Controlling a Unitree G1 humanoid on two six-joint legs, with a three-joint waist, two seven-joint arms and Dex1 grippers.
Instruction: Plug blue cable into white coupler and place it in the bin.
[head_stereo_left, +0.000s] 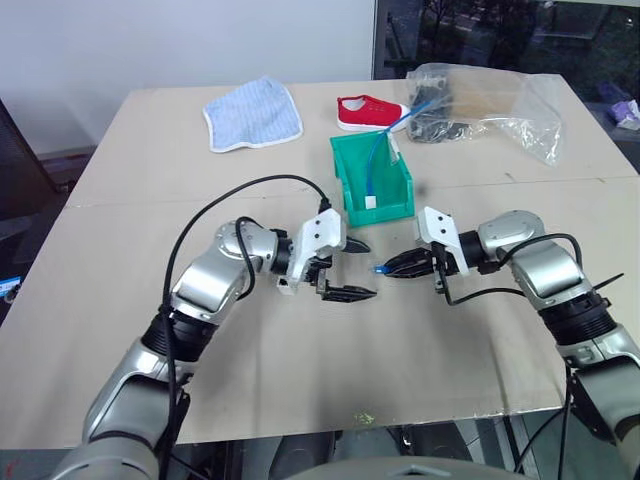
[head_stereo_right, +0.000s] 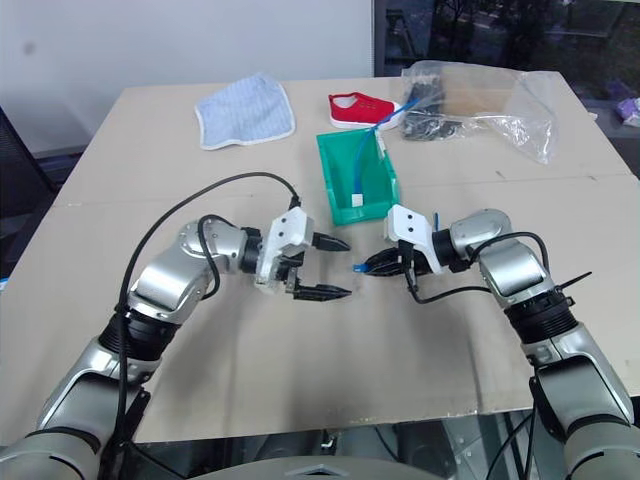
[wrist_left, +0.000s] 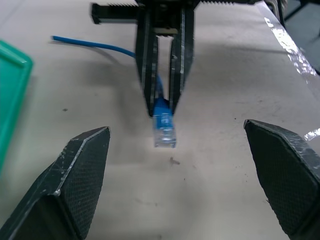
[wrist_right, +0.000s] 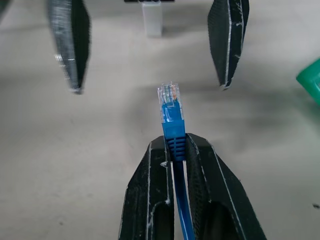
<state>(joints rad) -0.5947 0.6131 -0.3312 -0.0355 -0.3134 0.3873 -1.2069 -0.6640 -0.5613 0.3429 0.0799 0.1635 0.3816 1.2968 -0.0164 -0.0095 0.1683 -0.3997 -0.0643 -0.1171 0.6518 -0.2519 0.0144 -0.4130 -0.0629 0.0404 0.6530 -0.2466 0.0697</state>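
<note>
Over the cardboard-covered counter (head_stereo_left: 300, 380), your right tool (head_stereo_left: 388, 268) is pinching the light, floppy blue cable (wrist_right: 172, 125) by its stiff boot behind the fragile clear plug, facing the gaping, empty left tool (head_stereo_left: 355, 268).

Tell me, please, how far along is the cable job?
Done: the right gripper is shut on the blue cable, just behind its clear plug. In hand: the plug points at the open, empty left gripper. Left: plugging it into the white coupler, then placing it in the green bin.
</note>
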